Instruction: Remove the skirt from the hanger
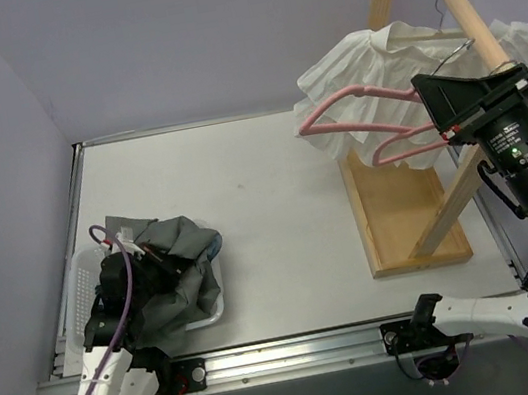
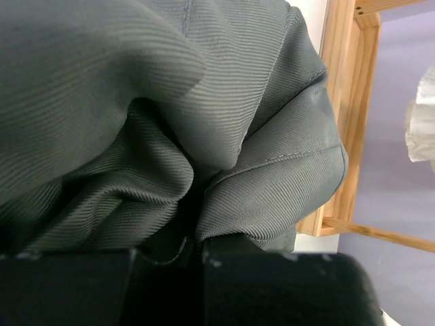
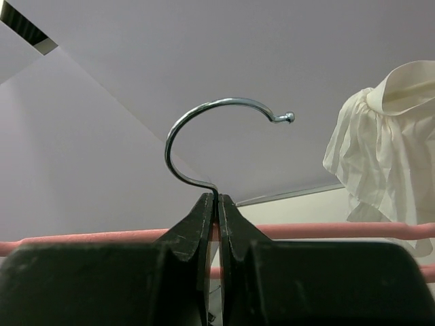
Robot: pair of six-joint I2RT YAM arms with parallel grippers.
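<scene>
The grey skirt (image 1: 179, 262) lies bunched in a white basket (image 1: 214, 312) at the near left; it fills the left wrist view (image 2: 170, 122). My left gripper (image 1: 148, 259) is sunk in it, and its jaws (image 2: 194, 252) stand shut on a fold of the skirt. My right gripper (image 3: 217, 202) is shut on the neck of a pink hanger (image 3: 340, 231), just under its metal hook (image 3: 204, 122). In the top view the right gripper (image 1: 457, 76) holds that bare hanger (image 1: 407, 141) up by the wooden rack.
A wooden rack (image 1: 404, 215) stands at the right, its rail (image 1: 460, 2) sloping overhead. A white ruffled garment (image 1: 364, 69) hangs there on a cream hanger (image 1: 331, 110); it also shows in the right wrist view (image 3: 387, 149). Purple walls enclose the table.
</scene>
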